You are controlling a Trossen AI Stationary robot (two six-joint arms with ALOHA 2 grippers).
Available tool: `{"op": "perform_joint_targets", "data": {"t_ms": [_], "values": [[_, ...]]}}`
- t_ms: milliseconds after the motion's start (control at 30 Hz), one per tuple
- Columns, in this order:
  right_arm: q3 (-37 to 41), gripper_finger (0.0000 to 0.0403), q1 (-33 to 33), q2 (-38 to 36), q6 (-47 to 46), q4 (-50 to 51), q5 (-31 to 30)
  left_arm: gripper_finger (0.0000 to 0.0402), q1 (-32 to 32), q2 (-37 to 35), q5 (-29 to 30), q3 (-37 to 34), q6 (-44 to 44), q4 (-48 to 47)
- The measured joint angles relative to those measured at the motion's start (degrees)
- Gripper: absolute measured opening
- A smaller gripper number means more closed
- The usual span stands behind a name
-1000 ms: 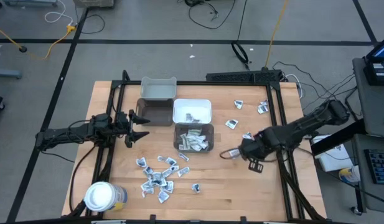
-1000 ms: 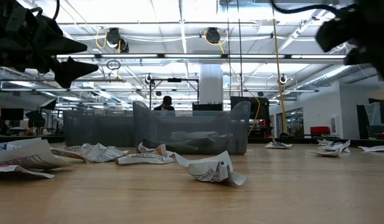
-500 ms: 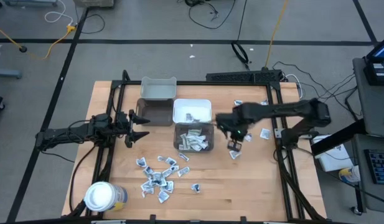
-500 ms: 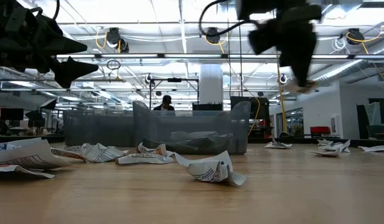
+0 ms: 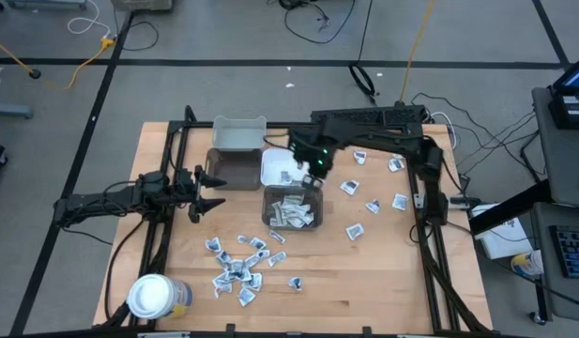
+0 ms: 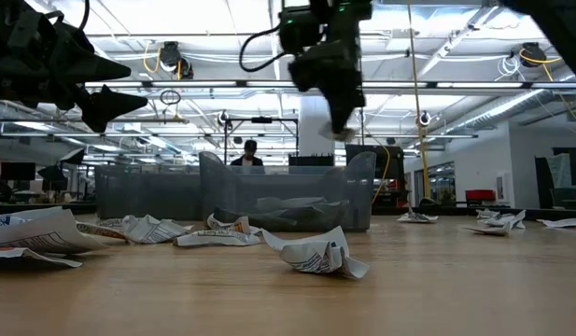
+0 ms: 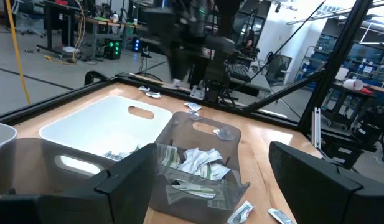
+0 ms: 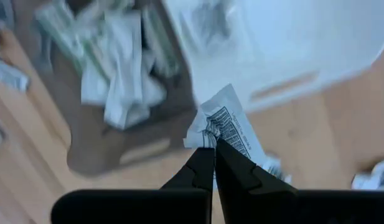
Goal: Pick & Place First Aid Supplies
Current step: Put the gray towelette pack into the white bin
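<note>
My right gripper [image 5: 312, 169] hangs over the near right corner of the white bin [image 5: 281, 158], shut on a small white packet with dark print [image 8: 228, 124]; the packet [image 6: 342, 133] also shows in the low view. The clear grey bin [image 5: 291, 207] just in front holds several packets and pale-green strips. More packets lie loose on the wood at the near left [image 5: 240, 268] and at the right [image 5: 373, 192]. My left gripper [image 5: 209, 188] waits open and level at the left of the bins, touching nothing; the left wrist view shows it [image 7: 215, 155] open. My right gripper pinches a crumpled edge of the packet [image 8: 209, 132] between its two fingertips [image 8: 232, 163]. The fingers come from above, pointing steeply down. The packet sticks out below the fingertips, lifted clear above the bins.
A light grey bin [image 5: 238, 134] and a dark grey bin [image 5: 231, 169] stand left of the white one. A white-lidded round jar [image 5: 156, 297] sits at the near left corner. Black frame rails [image 5: 416, 188] run along the table's sides. Bare wood lies at the near right.
My right gripper, shut on the packet throughout, has swung from the table's right middle toward the far left, rising a little, and now hangs over the bins. The packet has travelled with it, clear of the table.
</note>
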State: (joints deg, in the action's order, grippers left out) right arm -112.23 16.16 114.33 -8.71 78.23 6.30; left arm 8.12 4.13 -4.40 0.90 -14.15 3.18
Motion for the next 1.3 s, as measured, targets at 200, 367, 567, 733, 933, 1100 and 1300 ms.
{"op": "perform_joint_targets", "data": {"t_ms": [200,367,567,733,933,1100,1300], "values": [[-12.77,0.0000,2.76,7.03,0.86,1.36,1.52,0.0310,-0.02,-0.01,0.00,-0.01,0.00,0.00],[-15.58,0.0000,4.10,8.57,1.10,0.17,1.49,0.0310,0.00,0.01,0.00,0.01,0.00,0.00],[-13.91,0.0000,3.95,13.22,2.61,-0.52,1.40,0.0310,-0.02,-0.01,0.00,-0.01,0.00,0.00],[-12.58,0.0000,3.63,16.37,4.70,-2.83,1.38,0.0310,0.00,0.00,0.00,0.01,-0.01,0.00],[-7.63,0.0000,3.63,16.80,6.08,-10.76,1.29,0.0310,0.00,0.01,0.00,-0.01,-0.02,0.00],[-4.88,0.0000,3.63,17.03,6.46,-13.28,1.29,0.0310,0.00,0.01,0.00,0.01,0.00,0.00],[-4.21,0.0020,3.63,16.89,6.86,-14.97,0.97,0.0310,-0.02,0.01,0.00,0.01,0.00,0.00]]}}
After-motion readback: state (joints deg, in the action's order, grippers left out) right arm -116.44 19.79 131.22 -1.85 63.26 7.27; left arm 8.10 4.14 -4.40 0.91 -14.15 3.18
